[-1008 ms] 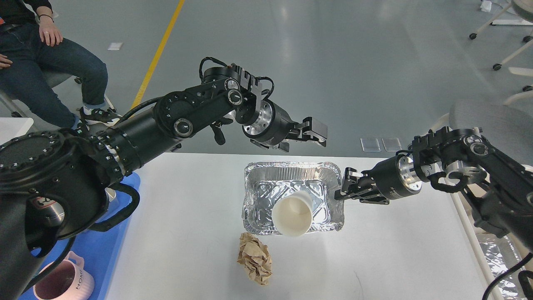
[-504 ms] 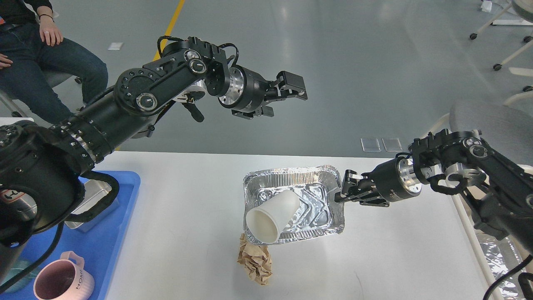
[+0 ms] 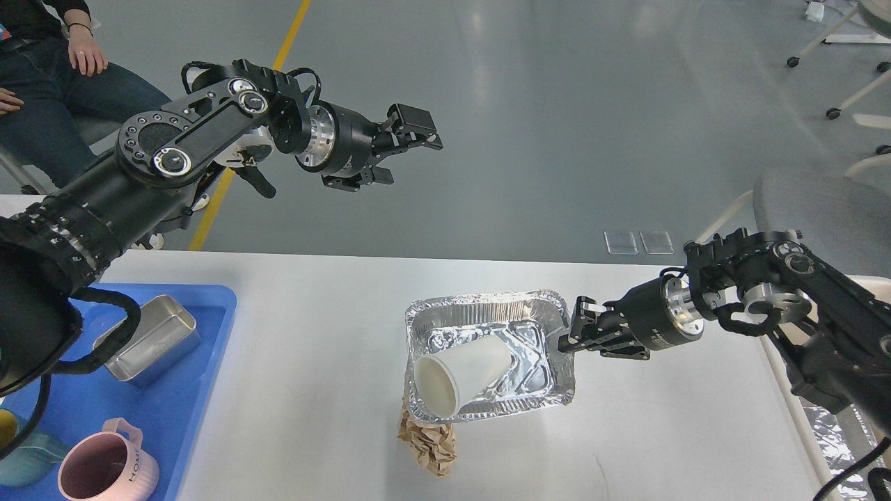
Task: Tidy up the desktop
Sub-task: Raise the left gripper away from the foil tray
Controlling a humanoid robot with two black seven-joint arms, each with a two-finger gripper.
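Note:
The white desktop (image 3: 313,390) fills the lower view. A silver foil tray (image 3: 539,316) is held in the air above its middle, and my right gripper (image 3: 569,332) is shut on the tray's right rim. A white paper cup (image 3: 463,369) lies on its side inside the tray, mouth toward the front left. A crumpled brown paper ball (image 3: 429,447) lies on the desktop, partly hidden under the tray's front left corner. My left gripper (image 3: 411,136) hangs open and empty, high up and beyond the far left of the tray.
A blue tray (image 3: 181,417) at the left edge holds a metal tin (image 3: 150,337) and a pink mug (image 3: 104,470). A person (image 3: 76,104) sits at the far left. A grey chair (image 3: 825,202) stands at the right.
My left arm has risen and swung left, away from the tray. The cup has tipped onto its side. The tray has shifted toward me over the paper ball, still in the right gripper.

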